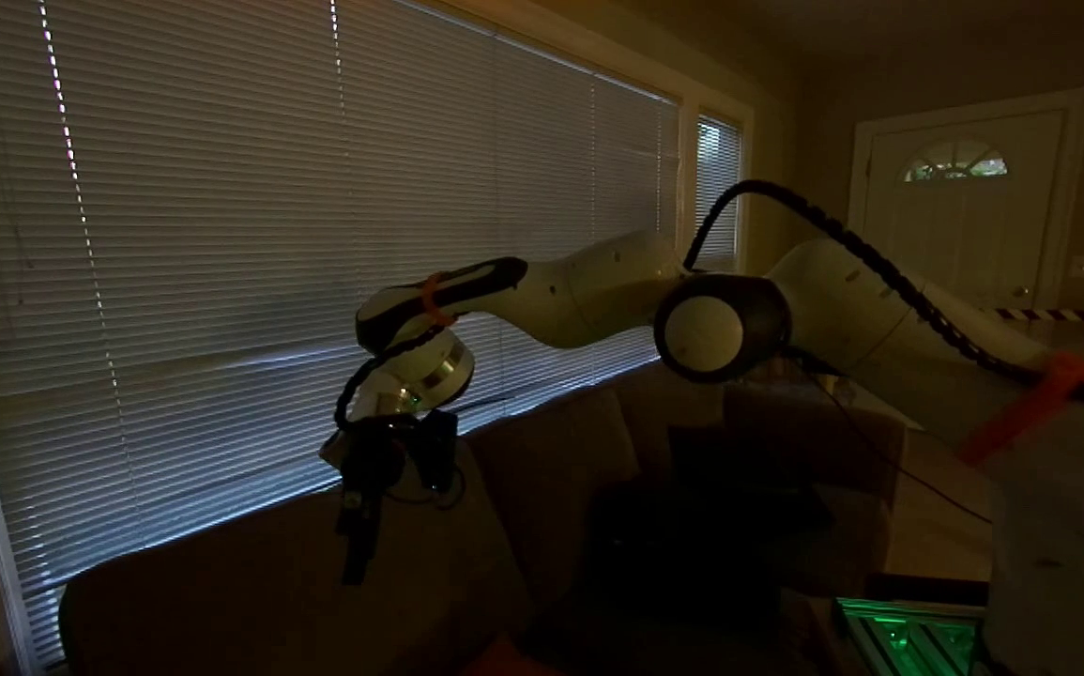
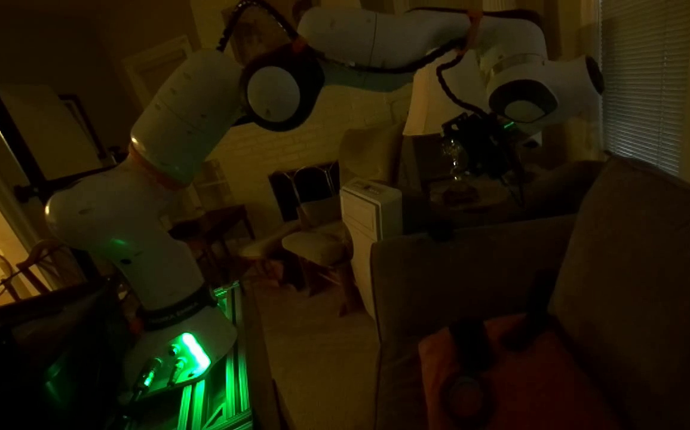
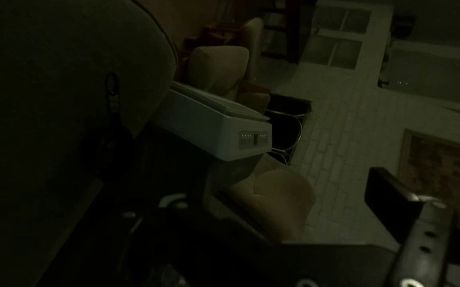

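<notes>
A black frying pan (image 3: 106, 153) lies on the sofa arm (image 2: 476, 269), close to its edge, its handle (image 3: 112, 101) ending in a hanging loop (the round body nearly melts into shadow). The gripper (image 1: 355, 554) hangs in the air, apart from the pan; its fingers (image 3: 393, 203) stand well spread, though the one toward the left of the wrist view is mostly lost in the dark. Just beyond the sofa arm stands a white boxy appliance (image 2: 374, 209) with a slotted panel (image 3: 249, 139) on top, and past it an upholstered chair (image 2: 318, 243) and a white brick wall (image 3: 333, 159). Near the sofa arm lies an orange cloth or cushion (image 2: 524, 388) (I cannot tell which). In an exterior view, a table lamp (image 2: 431, 107) shows behind the gripper. Venetian blinds (image 1: 222, 282) hang behind the sofa back (image 1: 251, 582), and a white door (image 1: 959, 230) is set in the far wall.
</notes>
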You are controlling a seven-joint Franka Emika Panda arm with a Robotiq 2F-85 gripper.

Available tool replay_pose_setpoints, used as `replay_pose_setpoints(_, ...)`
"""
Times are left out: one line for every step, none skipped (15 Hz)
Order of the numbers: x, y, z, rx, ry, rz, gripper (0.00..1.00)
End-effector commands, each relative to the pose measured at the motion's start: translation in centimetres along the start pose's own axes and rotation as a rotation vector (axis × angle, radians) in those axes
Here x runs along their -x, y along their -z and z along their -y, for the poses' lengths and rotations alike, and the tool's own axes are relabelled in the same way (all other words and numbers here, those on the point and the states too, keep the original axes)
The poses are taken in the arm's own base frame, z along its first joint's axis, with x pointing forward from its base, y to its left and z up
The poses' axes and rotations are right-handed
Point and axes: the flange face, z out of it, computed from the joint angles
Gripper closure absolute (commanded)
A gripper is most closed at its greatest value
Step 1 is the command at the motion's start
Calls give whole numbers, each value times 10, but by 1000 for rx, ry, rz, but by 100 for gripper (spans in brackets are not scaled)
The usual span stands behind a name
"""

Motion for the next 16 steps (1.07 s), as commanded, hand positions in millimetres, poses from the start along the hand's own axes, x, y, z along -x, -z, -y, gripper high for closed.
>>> replay_pose_setpoints(-2, -3, -38, -35, -112, -21, 0)
replay_pose_setpoints(0, -5, -46, -31, -144, -16, 0)
replay_pose_setpoints(1, -11, -56, -29, -174, -4, 0)
replay_pose_setpoints(1, -16, -64, -24, -205, 2, 0)
replay_pose_setpoints(1, -22, -72, -26, -235, 5, 0)
replay_pose_setpoints(0, -27, -79, -30, -261, 7, 0)
replay_pose_setpoints(-2, -35, -86, -34, -286, 11, 0)
replay_pose_setpoints(-4, -42, -90, -40, -311, 19, 0)
replay_pose_setpoints(-4, -49, -92, -49, -338, 37, 0)
replay_pose_setpoints(-3, -53, -92, -65, -352, 56, 0)
replay_pose_setpoints(-1, -48, -89, -61, -315, 21, 0)
replay_pose_setpoints(-2, -53, -91, -68, -327, 28, 0)
replay_pose_setpoints(-3, -57, -92, -71, -335, 33, 0)
replay_pose_setpoints(-3, -57, -92, -71, -337, 36, 0)
replay_pose_setpoints(-3, -56, -92, -71, -337, 36, 0)
replay_pose_setpoints(-4, -55, -91, -70, -337, 36, 0)
